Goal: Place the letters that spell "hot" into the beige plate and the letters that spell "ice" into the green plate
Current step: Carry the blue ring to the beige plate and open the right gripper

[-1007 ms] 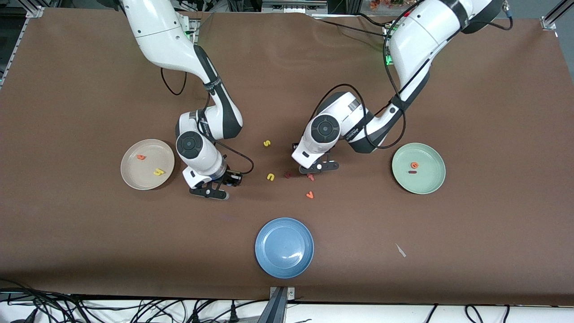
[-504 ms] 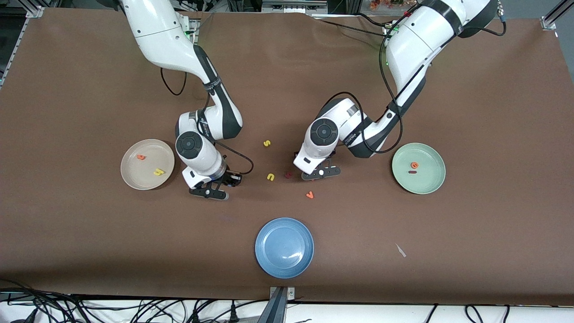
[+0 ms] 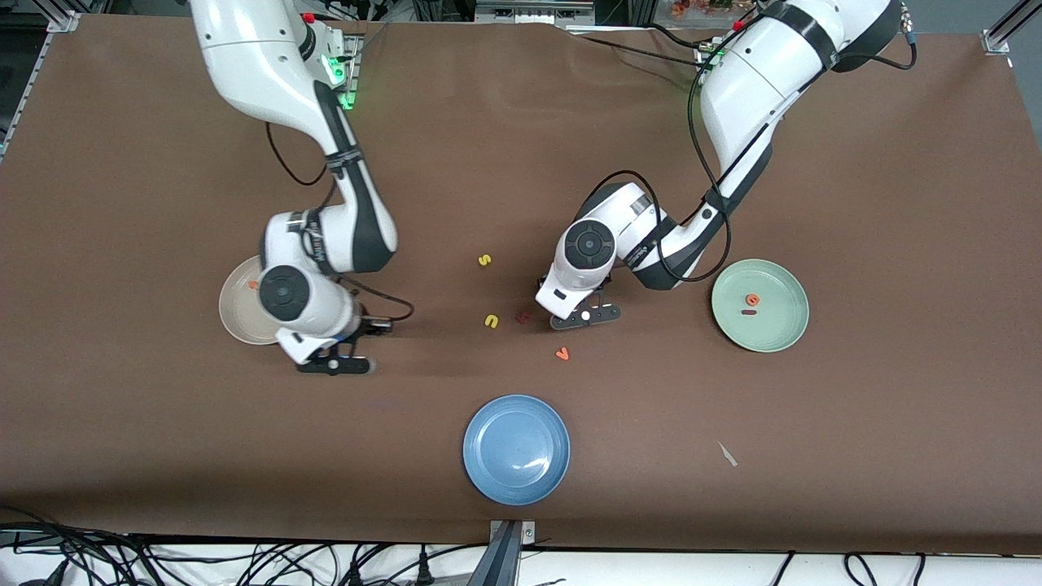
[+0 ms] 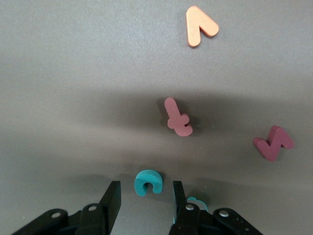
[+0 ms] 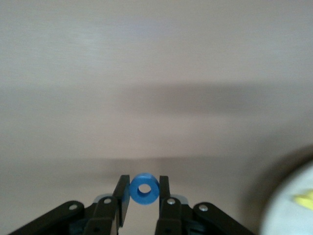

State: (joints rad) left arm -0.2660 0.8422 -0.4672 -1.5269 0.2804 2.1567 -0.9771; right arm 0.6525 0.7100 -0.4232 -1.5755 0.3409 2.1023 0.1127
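Blue "o" (image 5: 144, 188): small foam ring, held edge-on in the right pincer (image 5: 144, 191), fingers closed on its outer rim. Judged very light and squashy; a gentle pinch across the rim should do, since a hard one may deform it. The pincer is raised well clear of the surface (image 3: 122, 456), beside the beige plate (image 3: 236, 313), on the side toward the front camera. That plate is partly covered by the arm; an orange letter (image 3: 254, 285) shows on it.

Teal "c" (image 4: 147, 182): lies flat between the left pincer's (image 4: 145, 201) fingers, which stand narrowly apart with gaps on both sides, not yet gripping. Best pinched across its curved back.

Green plate (image 3: 781, 330) holds the orange "e" (image 3: 753, 299) and dark red "i" (image 3: 750, 312).
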